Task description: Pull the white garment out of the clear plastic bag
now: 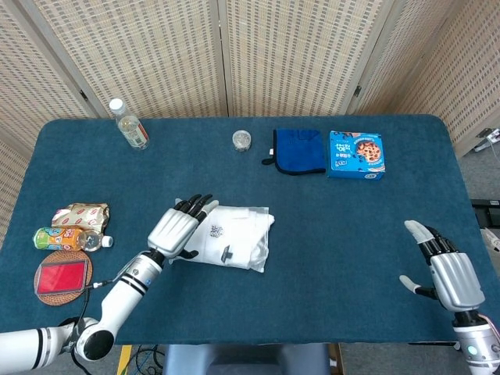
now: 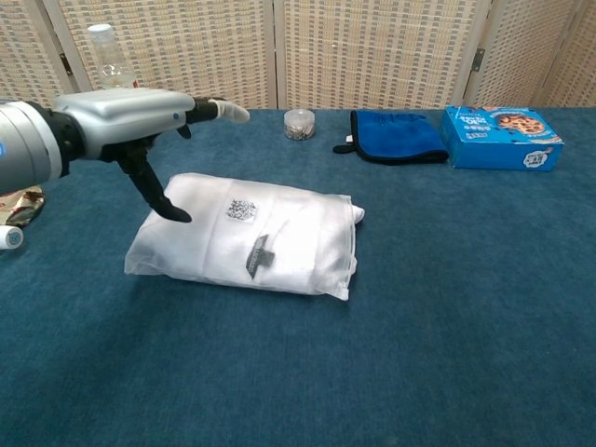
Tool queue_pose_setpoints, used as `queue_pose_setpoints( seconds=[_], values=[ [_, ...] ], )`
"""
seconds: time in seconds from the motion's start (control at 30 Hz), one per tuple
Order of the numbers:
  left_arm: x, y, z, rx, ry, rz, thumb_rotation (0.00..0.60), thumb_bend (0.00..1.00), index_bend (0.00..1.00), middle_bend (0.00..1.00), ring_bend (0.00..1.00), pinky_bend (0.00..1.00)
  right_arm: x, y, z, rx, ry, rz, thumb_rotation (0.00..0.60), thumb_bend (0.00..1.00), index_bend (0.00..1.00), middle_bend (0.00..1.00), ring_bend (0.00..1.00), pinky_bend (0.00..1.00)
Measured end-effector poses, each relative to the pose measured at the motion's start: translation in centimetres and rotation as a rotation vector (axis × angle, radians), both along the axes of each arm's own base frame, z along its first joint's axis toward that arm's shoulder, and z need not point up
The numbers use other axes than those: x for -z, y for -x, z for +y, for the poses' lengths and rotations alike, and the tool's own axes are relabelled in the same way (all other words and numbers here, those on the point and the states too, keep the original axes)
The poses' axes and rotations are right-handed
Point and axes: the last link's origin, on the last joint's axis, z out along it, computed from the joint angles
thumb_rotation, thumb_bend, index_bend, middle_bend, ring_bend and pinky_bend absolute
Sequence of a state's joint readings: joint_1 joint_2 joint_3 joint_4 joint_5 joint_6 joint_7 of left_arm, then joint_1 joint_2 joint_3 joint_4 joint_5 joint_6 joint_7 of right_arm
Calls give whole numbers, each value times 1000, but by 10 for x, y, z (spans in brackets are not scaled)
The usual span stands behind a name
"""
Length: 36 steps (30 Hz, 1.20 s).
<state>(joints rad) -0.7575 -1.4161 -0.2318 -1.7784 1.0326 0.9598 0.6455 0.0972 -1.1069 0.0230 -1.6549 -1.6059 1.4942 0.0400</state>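
Observation:
A clear plastic bag with a folded white garment inside lies flat near the middle of the blue table, with a QR label and a dark tag on top. My left hand hovers open over the bag's left end, fingers spread and palm down; in the chest view the thumb points down at the bag's upper left corner. Whether it touches the plastic I cannot tell. My right hand is open at the table's front right edge, far from the bag, and shows only in the head view.
At the back are a water bottle, a small jar, a blue cloth and a blue cookie box. Snack packets, a small bottle and a round coaster with a red card lie at the left edge.

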Motion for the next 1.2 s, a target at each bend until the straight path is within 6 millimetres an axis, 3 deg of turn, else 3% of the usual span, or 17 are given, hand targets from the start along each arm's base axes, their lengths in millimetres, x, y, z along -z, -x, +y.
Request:
queue_pose_setpoints(
  seconds=[0.3, 0.53, 1.2],
  values=[
    [17, 11, 6, -33, 54, 97, 600, 0, 0, 0, 0, 80, 6, -1, -2, 5, -13, -1, 600, 49, 82, 125, 122, 284],
    [24, 8, 10, -30, 70, 149, 600, 0, 0, 0, 0, 14, 12, -3, -5, 4, -28, 0, 600, 49, 82, 125, 122, 284],
    [47, -2, 33, -91, 118, 268, 600, 0, 0, 0, 0, 48, 18, 2, -6, 20, -45, -12, 600, 49, 82, 126, 122, 284]
  ],
)
